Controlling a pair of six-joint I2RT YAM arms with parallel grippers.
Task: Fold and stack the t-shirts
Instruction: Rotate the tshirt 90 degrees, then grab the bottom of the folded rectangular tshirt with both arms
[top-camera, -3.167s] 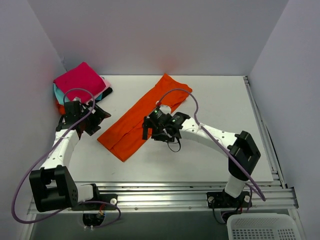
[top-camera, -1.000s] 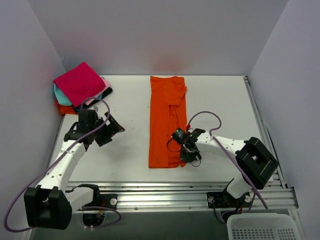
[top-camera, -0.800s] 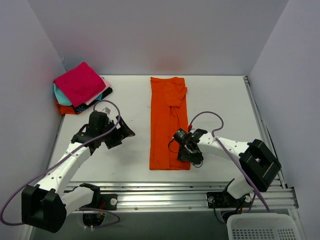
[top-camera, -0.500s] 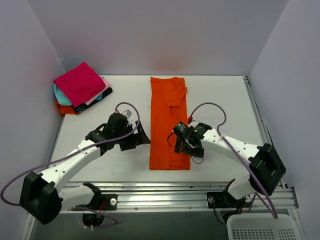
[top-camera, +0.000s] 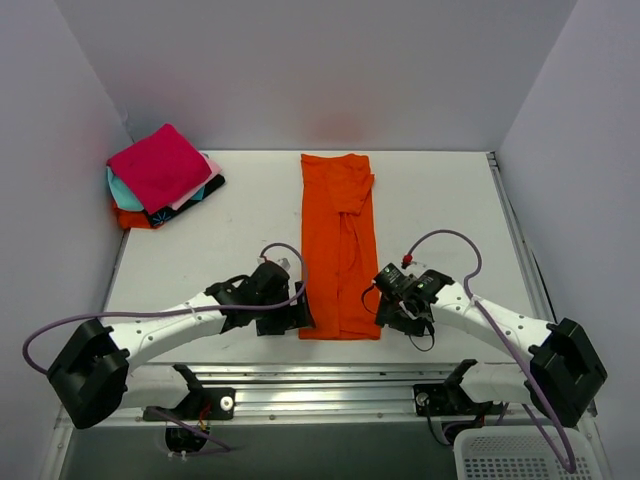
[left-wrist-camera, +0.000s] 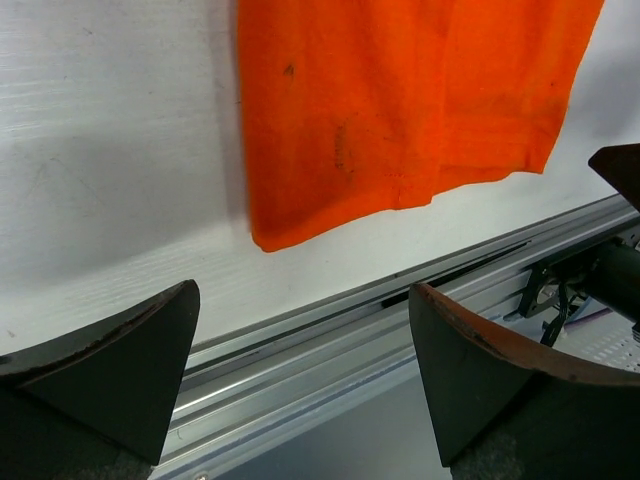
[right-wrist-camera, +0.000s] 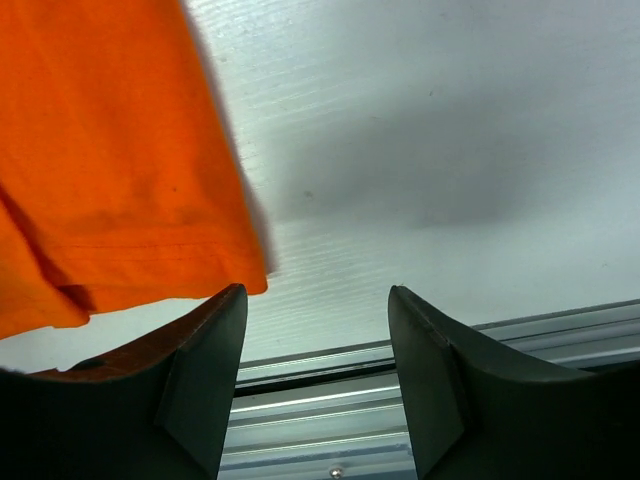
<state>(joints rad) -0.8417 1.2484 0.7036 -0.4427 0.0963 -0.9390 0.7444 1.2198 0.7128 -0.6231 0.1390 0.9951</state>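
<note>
The large orange t-shirt (top-camera: 338, 250) lies flat as a long narrow strip running from the back of the table to its near edge. My left gripper (top-camera: 294, 317) sits just left of the strip's near left corner, open, with the orange hem (left-wrist-camera: 400, 110) ahead of its bare fingers (left-wrist-camera: 120, 365). My right gripper (top-camera: 393, 306) sits just right of the near right corner, open and holding nothing; the orange corner (right-wrist-camera: 120, 190) shows beside its left finger (right-wrist-camera: 195, 385). A stack of folded t-shirts (top-camera: 160, 178), magenta on top, rests at the back left.
An aluminium rail (top-camera: 350, 385) runs along the table's near edge, right under both grippers (left-wrist-camera: 400, 330) (right-wrist-camera: 400, 395). A white plastic basket (top-camera: 530, 455) stands below the table at the near right. Grey walls close in the left, back and right sides.
The left arm swept from near the stack across to the shirt's near left corner. The right gripper let go of the shirt, opened and shifted right, off the cloth.
</note>
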